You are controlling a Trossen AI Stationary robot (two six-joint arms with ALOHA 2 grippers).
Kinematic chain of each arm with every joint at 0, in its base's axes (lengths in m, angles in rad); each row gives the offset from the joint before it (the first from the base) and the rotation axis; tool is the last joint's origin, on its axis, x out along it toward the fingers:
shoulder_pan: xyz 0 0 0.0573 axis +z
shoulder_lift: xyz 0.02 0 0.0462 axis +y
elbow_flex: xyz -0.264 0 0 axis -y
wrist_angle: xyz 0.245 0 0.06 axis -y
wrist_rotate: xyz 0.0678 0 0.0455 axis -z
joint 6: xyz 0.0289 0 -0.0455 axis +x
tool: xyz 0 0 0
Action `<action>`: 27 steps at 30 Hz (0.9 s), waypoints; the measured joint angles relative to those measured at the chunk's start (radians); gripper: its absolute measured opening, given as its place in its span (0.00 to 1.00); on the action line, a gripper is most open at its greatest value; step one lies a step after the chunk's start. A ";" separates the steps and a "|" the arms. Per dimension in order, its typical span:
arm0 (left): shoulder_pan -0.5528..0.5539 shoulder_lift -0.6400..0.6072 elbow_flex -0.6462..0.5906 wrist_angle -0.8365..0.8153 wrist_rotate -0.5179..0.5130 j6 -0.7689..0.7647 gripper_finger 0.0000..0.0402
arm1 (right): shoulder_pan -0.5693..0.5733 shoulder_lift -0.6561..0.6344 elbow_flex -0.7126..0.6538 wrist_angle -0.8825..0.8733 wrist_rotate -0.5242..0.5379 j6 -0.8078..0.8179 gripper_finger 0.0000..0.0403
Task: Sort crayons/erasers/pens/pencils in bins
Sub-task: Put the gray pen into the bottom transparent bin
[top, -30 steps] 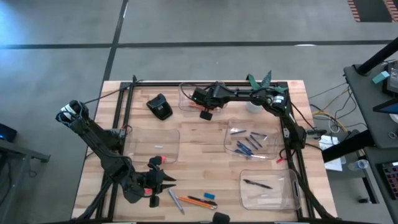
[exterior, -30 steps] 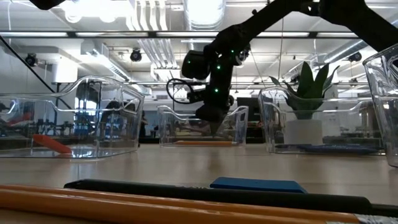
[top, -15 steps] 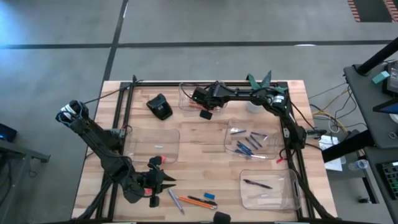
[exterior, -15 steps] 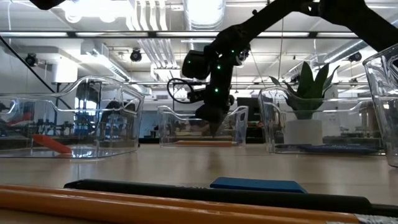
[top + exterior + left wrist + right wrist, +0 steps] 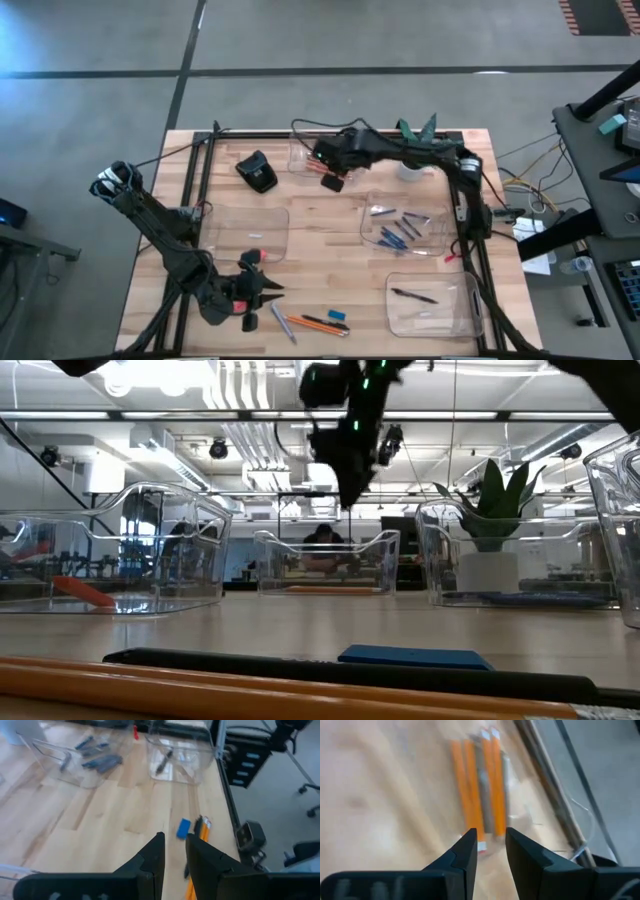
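Right gripper (image 5: 331, 181) hovers at 12 o'clock above the far bin (image 5: 312, 156), fingers slightly apart, empty. Left gripper (image 5: 262, 292) waits at 7 o'clock, gap narrow, empty. Wood table (image 5: 320, 225), workshop behind. Orange pencils (image 5: 480, 785) lie side by side in that bin.

Pale wooden table (image 5: 330, 260) with visible grain; 4 clear glossy plastic bins (image 5: 420, 228).
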 joint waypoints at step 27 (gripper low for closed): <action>0.019 0.169 0.018 0.002 0.402 0.124 0.05 | 0.588 -0.301 -0.297 -0.043 -0.002 0.500 0.23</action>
